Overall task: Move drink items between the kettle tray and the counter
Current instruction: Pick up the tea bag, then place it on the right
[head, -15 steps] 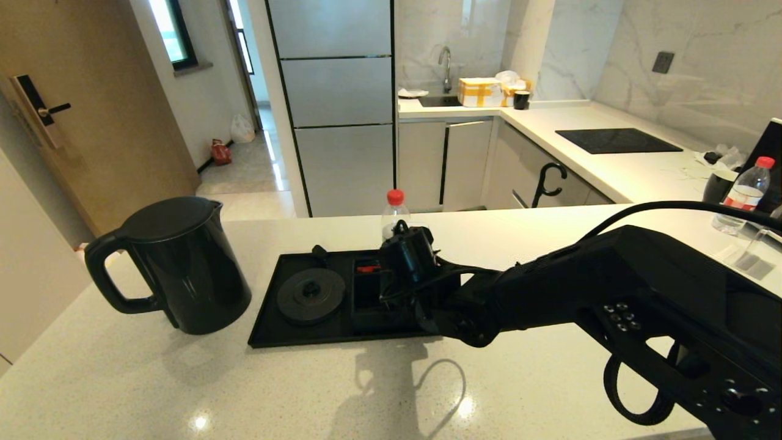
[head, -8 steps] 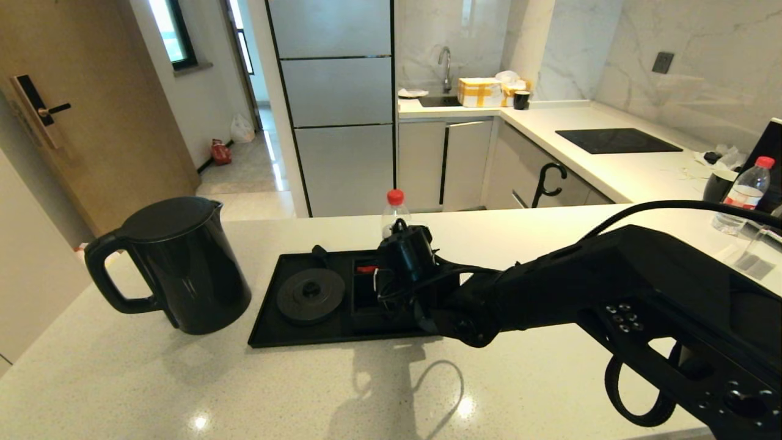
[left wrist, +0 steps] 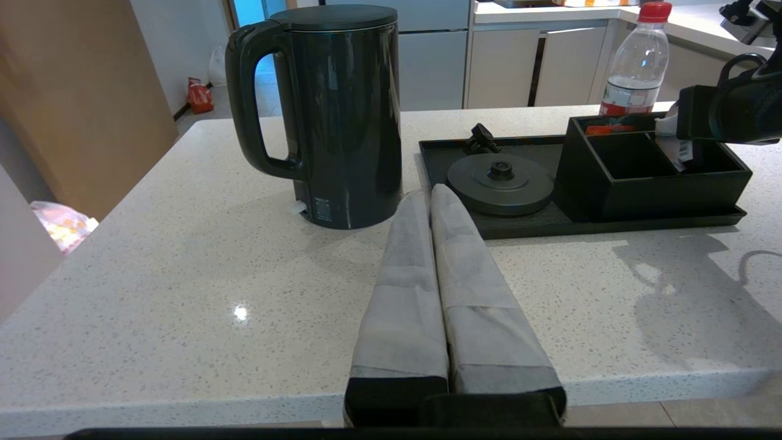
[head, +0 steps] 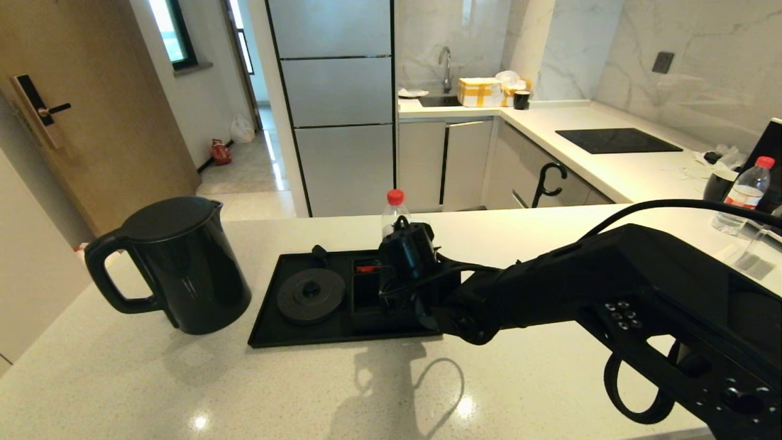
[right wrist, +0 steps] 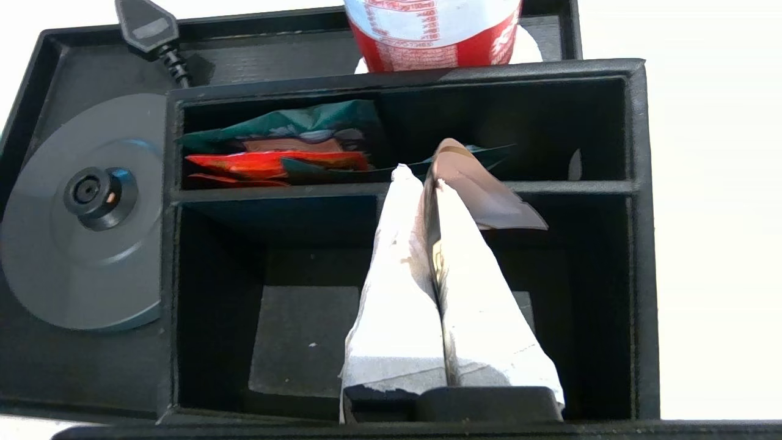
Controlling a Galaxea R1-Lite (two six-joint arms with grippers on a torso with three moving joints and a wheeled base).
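The tall matte-black kettle [head: 177,263] stands on the off-white counter [head: 183,385], left of the black kettle tray [head: 269,333], off its round base [head: 310,294]. My right arm [head: 550,287] reaches over the tray's boxed compartment section [right wrist: 635,244]. Above that section's large near compartment, the right gripper [right wrist: 421,174] is shut on the pale-pink sachet [right wrist: 489,201], which sticks out past the fingertips. The left gripper [left wrist: 427,192] rests shut and empty at the counter's near edge, in front of the kettle [left wrist: 330,116] and the tray [left wrist: 611,229].
A clear red-capped bottle [head: 395,211] stands just behind the tray. Red and green packets [right wrist: 281,146] lie in the far left compartment. The kettle's plug [right wrist: 146,27] lies in the tray's back corner. Another bottle [head: 745,192] and clutter sit far right.
The right wrist has shifted only very slightly above the compartment section. The kettle, tray and left gripper have not moved.
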